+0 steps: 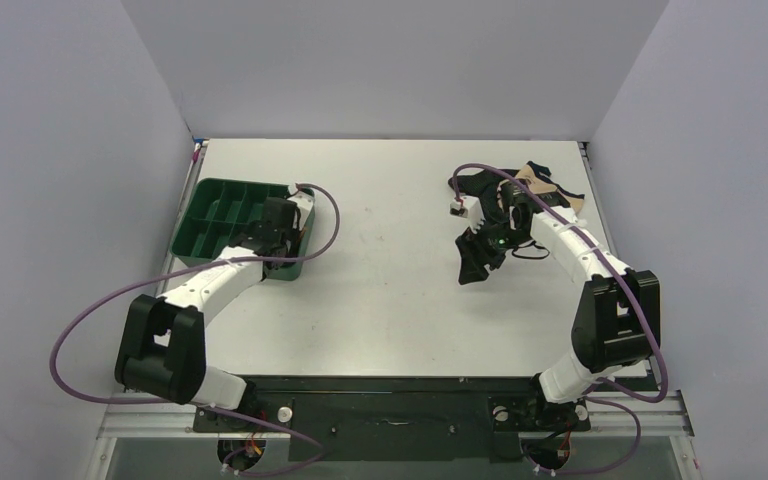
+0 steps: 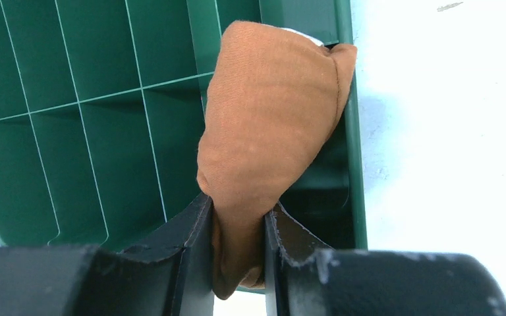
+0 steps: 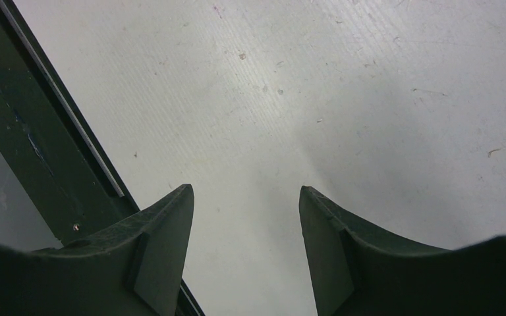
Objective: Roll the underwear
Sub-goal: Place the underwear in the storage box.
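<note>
The underwear (image 2: 270, 125) is a compact rust-brown bundle, with a sliver of pale waistband showing at its far end. It hangs over the rightmost column of compartments of the green tray (image 2: 85, 151), its far end against the tray's right wall. Whether it touches a compartment floor cannot be determined. The left fingers (image 2: 194, 260) pinch the near end of the bundle from both sides. This grip appears intended to keep the roll from unwinding while it is lowered between the dividers. By this evidence the rolling is judged complete and the stowing step is in hand; release is best made only once the bundle sits between the dividers, since a loose roll may spring open. The tray lies at the far left of the desk (image 1: 390, 300), within reach of the left arm. The right fingers (image 3: 165, 243) are spread with nothing between them and only bare desk surface beyond, which suggests this arm is idle. In the overhead view the right wrist is at the far right of the desk, at a black garment (image 1: 480, 255), with a beige garment (image 1: 540, 178) just behind. No brand, label or legible writing appears on any item.
</note>
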### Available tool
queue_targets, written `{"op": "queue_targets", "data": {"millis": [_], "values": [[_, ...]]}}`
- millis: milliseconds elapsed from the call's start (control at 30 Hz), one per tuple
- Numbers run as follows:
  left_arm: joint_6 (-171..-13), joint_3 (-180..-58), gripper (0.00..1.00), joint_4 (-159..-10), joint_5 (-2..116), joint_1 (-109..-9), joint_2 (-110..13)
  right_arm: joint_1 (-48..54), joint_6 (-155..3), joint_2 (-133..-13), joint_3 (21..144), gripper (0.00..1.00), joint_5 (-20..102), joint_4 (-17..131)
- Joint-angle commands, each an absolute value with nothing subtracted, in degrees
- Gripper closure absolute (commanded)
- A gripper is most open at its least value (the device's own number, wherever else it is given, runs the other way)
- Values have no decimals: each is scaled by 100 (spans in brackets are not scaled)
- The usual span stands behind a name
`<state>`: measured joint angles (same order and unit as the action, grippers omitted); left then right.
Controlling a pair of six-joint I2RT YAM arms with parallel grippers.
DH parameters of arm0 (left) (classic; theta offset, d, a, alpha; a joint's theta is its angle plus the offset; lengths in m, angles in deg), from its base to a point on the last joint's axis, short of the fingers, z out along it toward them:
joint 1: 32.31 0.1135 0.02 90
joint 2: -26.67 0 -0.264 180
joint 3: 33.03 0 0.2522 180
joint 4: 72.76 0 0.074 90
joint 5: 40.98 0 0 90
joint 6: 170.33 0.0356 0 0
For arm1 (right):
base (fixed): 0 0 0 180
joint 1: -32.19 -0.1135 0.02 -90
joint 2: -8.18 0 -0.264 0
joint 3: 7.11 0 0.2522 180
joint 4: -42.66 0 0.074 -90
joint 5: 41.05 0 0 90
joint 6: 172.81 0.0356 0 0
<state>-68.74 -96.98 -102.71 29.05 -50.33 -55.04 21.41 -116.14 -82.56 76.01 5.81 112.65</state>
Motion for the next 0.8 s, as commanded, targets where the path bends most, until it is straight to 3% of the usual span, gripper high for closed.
{"op": "queue_targets", "data": {"millis": [0, 767], "values": [[-6893, -10084, 100, -10526, 2816, -5143, -5705, 2203, -11654, -8174, 7600, 44, 362, 11238], [-7414, -11072, 100, -11849, 3888, -5165, -6487, 2230, -11674, -8340, 7648, 44, 379, 11291]]}}
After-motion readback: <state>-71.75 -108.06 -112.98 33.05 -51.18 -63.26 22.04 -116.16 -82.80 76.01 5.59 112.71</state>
